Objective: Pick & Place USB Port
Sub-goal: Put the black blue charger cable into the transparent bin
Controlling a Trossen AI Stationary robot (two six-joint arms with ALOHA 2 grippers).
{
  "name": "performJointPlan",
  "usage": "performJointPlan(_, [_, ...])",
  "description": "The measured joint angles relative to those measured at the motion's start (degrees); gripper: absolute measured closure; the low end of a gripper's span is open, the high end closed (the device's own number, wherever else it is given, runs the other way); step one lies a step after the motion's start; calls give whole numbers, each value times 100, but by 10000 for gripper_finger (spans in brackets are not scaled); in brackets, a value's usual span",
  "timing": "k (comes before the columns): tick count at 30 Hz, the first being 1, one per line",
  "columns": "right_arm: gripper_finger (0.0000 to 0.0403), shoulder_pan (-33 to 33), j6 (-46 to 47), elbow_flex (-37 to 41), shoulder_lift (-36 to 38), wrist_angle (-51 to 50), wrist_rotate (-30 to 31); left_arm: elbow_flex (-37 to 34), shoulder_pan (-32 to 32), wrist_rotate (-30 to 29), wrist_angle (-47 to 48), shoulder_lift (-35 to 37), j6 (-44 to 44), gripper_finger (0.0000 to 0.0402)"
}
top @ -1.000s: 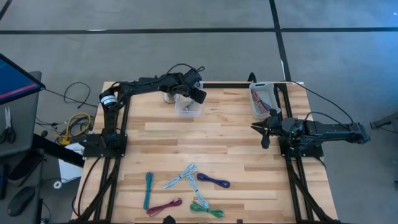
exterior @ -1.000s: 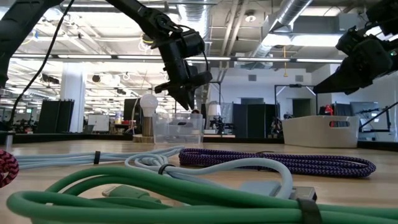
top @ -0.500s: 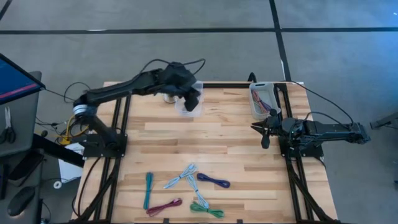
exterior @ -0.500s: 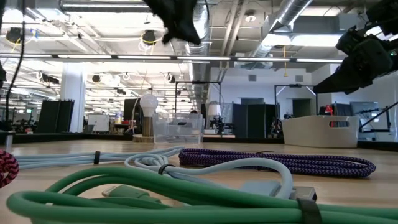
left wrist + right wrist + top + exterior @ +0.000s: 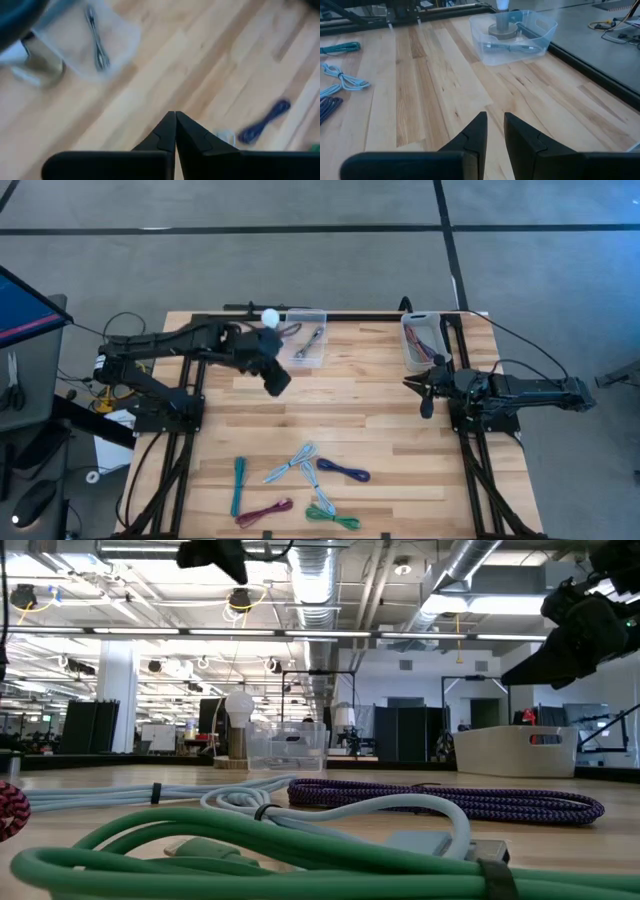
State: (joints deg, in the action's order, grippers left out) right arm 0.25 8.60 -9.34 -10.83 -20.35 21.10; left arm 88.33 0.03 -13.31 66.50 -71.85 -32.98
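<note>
Several coiled USB cables lie on the table's near part: teal (image 5: 239,485), light blue (image 5: 295,465), purple (image 5: 345,471), maroon (image 5: 265,512) and green (image 5: 330,515). A clear bin (image 5: 305,348) stands at the far edge, with a grey cable (image 5: 311,342) lying flat on its bottom. My left gripper (image 5: 279,383) hangs shut and empty above bare wood, on the near left side of the bin; its wrist view shows the fingertips (image 5: 175,120) meeting. My right gripper (image 5: 415,387) waits at the right side, fingers a little apart (image 5: 493,127), with nothing between them.
A white light bulb on a stand (image 5: 270,316) stands just left of the clear bin. A white bin (image 5: 420,340) with cables sits at the far right. Bare wood lies between the bins and the cables near the front edge.
My left gripper has left the place above the clear bin, rising and swinging toward the table's near left. In the low view it has climbed from just over the bin to the picture's top edge. The grey cable in the bin is now uncovered in the high view.
</note>
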Motion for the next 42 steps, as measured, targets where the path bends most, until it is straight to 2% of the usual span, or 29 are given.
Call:
performJointPlan(7, [345,0,0,0,-1,-5,-2,0,-699,649,81,-197,190,390])
performJointPlan(18, [345,0,0,0,0,-8,-2,0,-833,673,-175,-212,252,390])
performJointPlan(30, [345,0,-2,0,0,-5,0,0,-782,520,-1566,-212,257,390])
performJointPlan(36, [345,0,0,0,-2,-4,0,0,-896,843,-1094,-212,-1238,390])
performJointPlan(42, [345,0,0,0,0,-5,0,0,-1511,533,-97,-212,-3457,390])
